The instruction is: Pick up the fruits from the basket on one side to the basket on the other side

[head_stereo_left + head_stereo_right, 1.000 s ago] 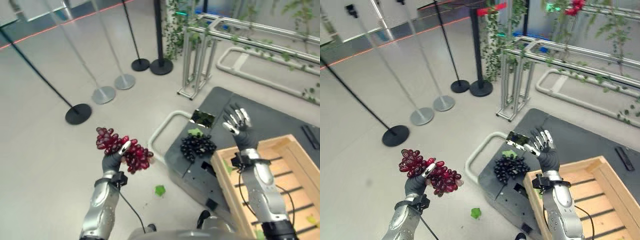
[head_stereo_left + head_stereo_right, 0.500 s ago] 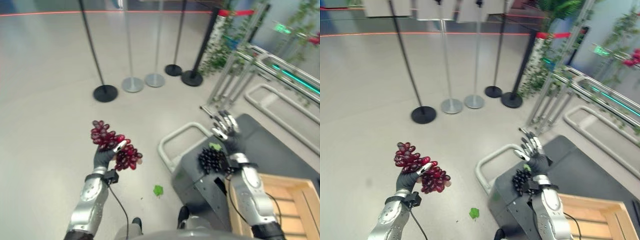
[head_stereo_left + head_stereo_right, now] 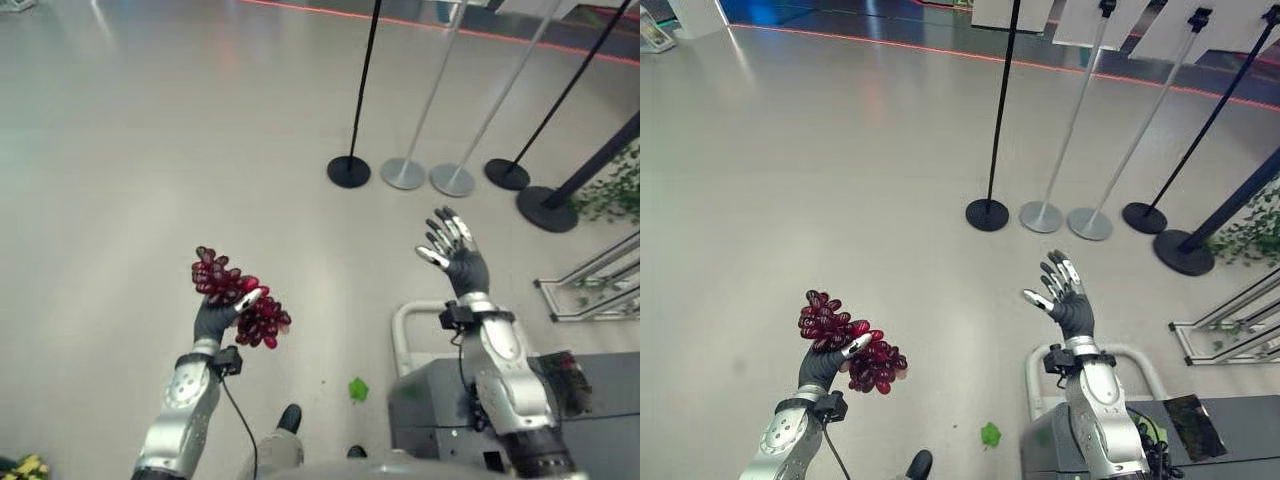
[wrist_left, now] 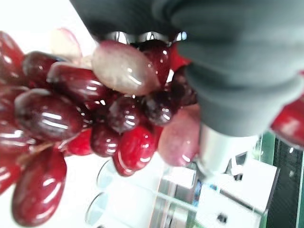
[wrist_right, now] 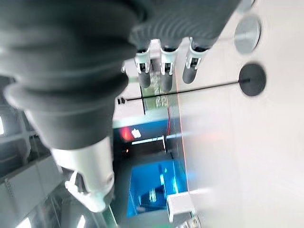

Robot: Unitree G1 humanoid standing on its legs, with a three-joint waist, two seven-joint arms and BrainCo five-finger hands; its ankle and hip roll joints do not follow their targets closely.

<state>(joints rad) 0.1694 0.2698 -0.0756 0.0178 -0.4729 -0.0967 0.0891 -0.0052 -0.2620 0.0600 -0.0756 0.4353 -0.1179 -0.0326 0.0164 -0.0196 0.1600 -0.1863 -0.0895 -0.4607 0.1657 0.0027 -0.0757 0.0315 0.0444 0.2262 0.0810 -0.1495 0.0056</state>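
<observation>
**Red grapes held up over the floor**

A bunch of red grapes sits in the left hand, fingers curled round it, above the pale floor. The right hand is raised, fingers spread and empty. Stanchion bases stand beyond.

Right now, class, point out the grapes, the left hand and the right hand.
grapes (image 3: 215, 281): left eye view, upper lobe of the bunch.
left hand (image 3: 212, 320): left eye view, dark cover below the fingers.
right hand (image 3: 1071, 308): right eye view, palm.
</observation>
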